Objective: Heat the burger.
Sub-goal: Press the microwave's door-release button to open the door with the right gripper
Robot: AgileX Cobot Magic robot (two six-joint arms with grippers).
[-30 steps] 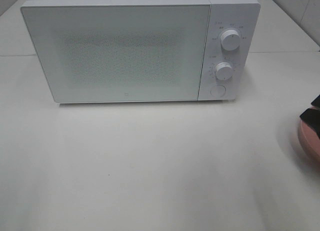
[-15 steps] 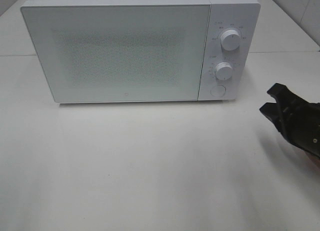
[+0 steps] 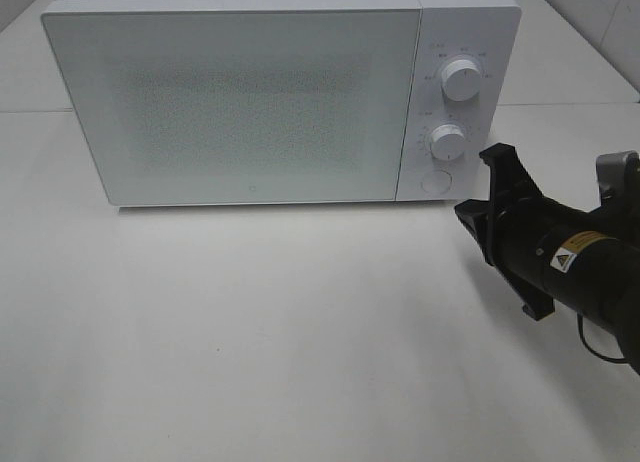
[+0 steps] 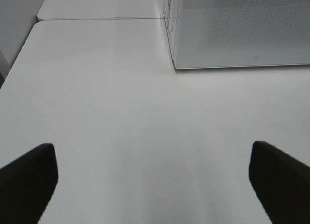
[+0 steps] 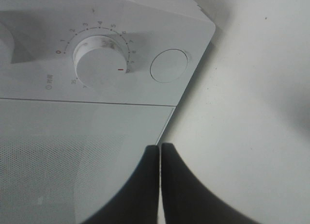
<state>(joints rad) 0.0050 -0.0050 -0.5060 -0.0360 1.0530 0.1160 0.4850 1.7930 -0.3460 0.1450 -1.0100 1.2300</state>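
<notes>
Right gripper closed in front of the shut microwave

Nearest, the left gripper (image 4: pixel 152 149) hangs over the white table (image 3: pixel 300 332) with its fingers wide apart, and only table shows between them. Further in, the right gripper (image 3: pixel 468 214) has its black fingers pressed together, gripping nothing, with the tips near the round button (image 5: pixel 168 65) under the lower dial (image 5: pixel 99 64) of the white microwave (image 3: pixel 250 102). The burger shows in no view, so I cannot tell its look or place.

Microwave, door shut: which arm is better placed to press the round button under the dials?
Right: the right gripper, shut, is close to the round button; the left gripper, open, is at the microwave's other end.
</notes>
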